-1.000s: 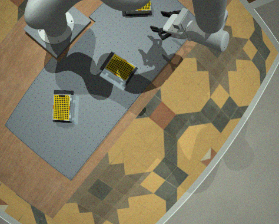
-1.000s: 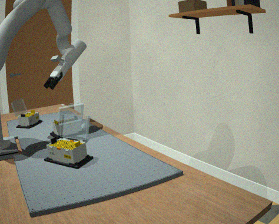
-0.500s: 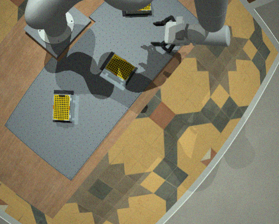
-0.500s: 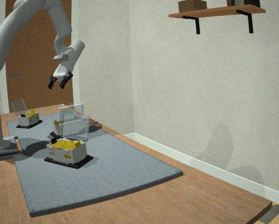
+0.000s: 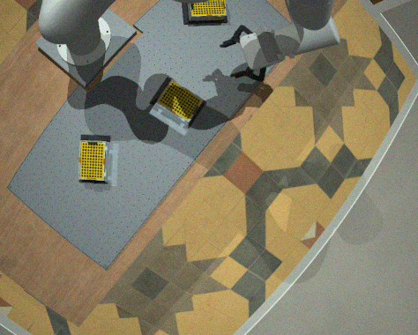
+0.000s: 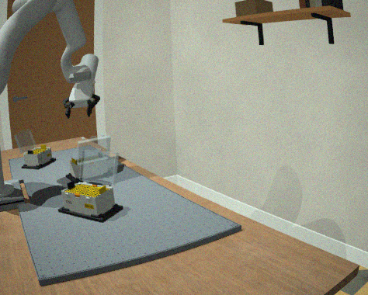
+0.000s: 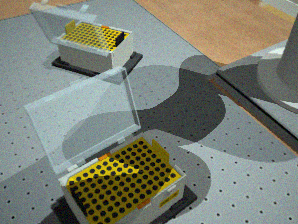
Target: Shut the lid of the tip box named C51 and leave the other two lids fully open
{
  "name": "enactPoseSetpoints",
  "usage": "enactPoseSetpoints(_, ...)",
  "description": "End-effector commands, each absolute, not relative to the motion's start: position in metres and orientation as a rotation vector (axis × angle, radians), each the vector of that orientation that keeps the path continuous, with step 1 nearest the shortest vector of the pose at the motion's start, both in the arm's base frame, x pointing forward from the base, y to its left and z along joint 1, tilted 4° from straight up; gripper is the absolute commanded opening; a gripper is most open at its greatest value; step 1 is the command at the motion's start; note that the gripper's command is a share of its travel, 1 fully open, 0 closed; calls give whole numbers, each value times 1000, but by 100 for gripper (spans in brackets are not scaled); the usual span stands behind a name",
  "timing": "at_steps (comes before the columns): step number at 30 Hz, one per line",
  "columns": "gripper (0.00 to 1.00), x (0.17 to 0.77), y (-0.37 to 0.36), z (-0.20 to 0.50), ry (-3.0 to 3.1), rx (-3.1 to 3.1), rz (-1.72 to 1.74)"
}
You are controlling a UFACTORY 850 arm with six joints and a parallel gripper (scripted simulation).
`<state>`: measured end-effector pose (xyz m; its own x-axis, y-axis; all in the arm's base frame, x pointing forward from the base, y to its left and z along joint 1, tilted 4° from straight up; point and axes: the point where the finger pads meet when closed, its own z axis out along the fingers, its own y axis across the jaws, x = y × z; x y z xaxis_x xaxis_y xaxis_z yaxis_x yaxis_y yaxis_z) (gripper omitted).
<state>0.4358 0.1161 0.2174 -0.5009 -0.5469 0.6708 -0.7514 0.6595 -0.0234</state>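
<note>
Three tip boxes [image 6: 88, 199] sat on the worktop [image 6: 163, 233], lids up. The pincer [image 6: 80, 106] hung wide and empty, high above them. Stickers unreadable; which was C51 could not be told. Step judged: searching. Next: read fronts closer.

Three tip boxes sat on the grey mat [image 5: 110, 220], each on a black holder plate: the near box [image 5: 93, 160], the middle box [image 5: 178, 104] turned askew, and the far box [image 5: 206, 10]. All showed yellow racks under raised clear lids.

top overhead, exterior low oblique, wrist close
</note>
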Motion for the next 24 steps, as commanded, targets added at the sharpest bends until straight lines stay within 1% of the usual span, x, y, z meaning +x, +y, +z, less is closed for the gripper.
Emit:
enactPoseSetpoints(1, 100, 436, 115, 218, -2151, 1223, 517)
enactPoseSetpoints(5, 100, 436, 115, 218, -2081, 1362, 580)
enactPoseSetpoints(10, 100, 436, 115, 218, -2081, 1362, 580)
enactPoseSetpoints(24, 100, 440, 117, 148, -2081, 1362, 580)
